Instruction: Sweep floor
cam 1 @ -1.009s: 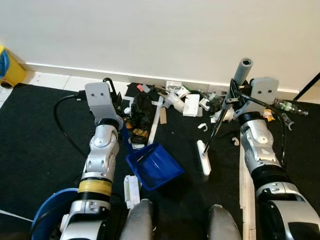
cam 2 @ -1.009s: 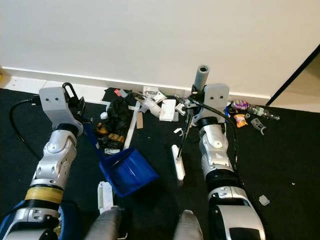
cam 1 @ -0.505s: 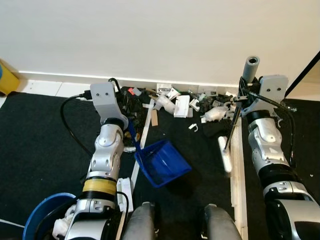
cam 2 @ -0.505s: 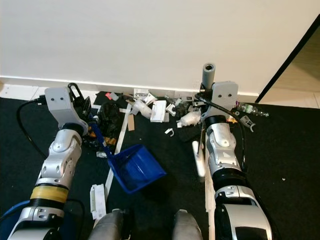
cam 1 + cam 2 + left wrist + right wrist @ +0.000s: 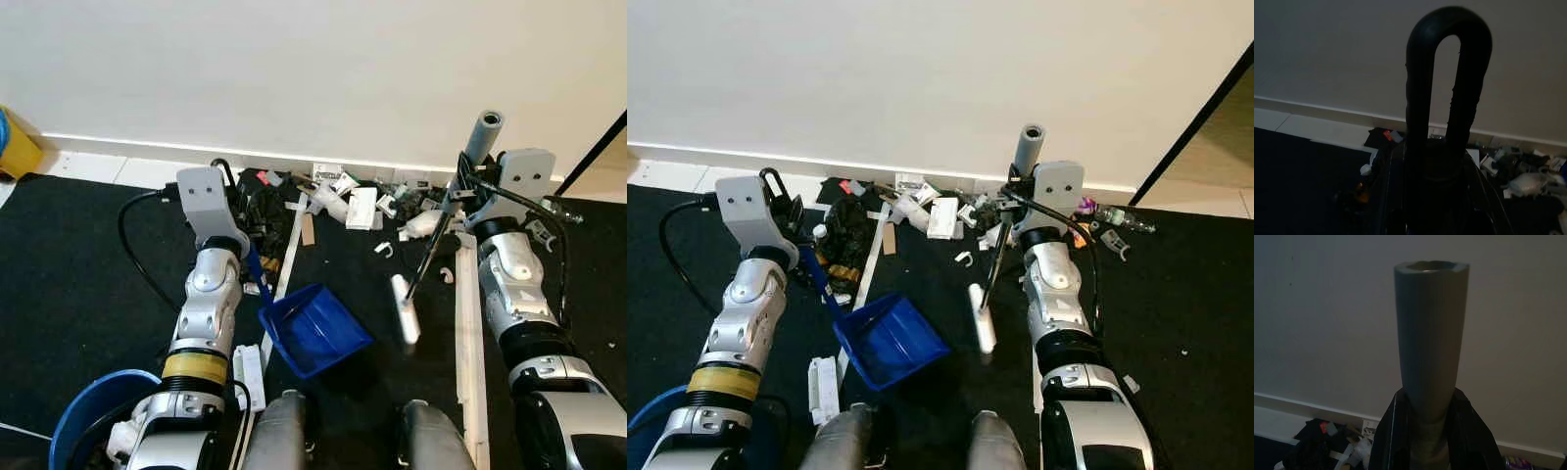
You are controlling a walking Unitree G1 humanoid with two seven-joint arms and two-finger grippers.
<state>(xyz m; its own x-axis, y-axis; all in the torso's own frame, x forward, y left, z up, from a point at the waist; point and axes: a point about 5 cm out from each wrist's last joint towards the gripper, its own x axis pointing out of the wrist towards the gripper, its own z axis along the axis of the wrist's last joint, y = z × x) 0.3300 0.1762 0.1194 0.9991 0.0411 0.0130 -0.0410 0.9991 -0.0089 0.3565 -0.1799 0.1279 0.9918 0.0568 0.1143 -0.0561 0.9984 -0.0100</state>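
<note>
Broom (image 5: 428,257): one is seen, held at its grey grip (image 5: 1430,347) by the right gripper (image 5: 472,186); its long axis slants from the grip, up near the wall, down and toward the robot's left to the white head (image 5: 404,307), which looks blurred over the black carpet (image 5: 69,264).
Right gripper state: the black fingers (image 5: 1476,435) are pressed against both sides of the grey grip, pinching it.
Dustpan (image 5: 313,328): one blue pan is set on the carpet just ahead of the robot's feet, its open mouth turned toward the robot's right and the broom head; its blue stem (image 5: 253,266) runs up and back to the left gripper (image 5: 227,201).
Left gripper state: it is closed around the black looped handle (image 5: 1448,78), which stands upright between its fingers.
Litter pile (image 5: 338,201): many white, black and coloured scraps are heaped along the skirting, between the two grippers and beyond the dustpan; they are too jumbled to be counted.
White strips: two are counted, one (image 5: 286,274) beside the left arm and one (image 5: 470,362) beside the right arm, both lying lengthwise away from the robot.
Blue bin (image 5: 78,426): one rim is seen at the robot's left.
</note>
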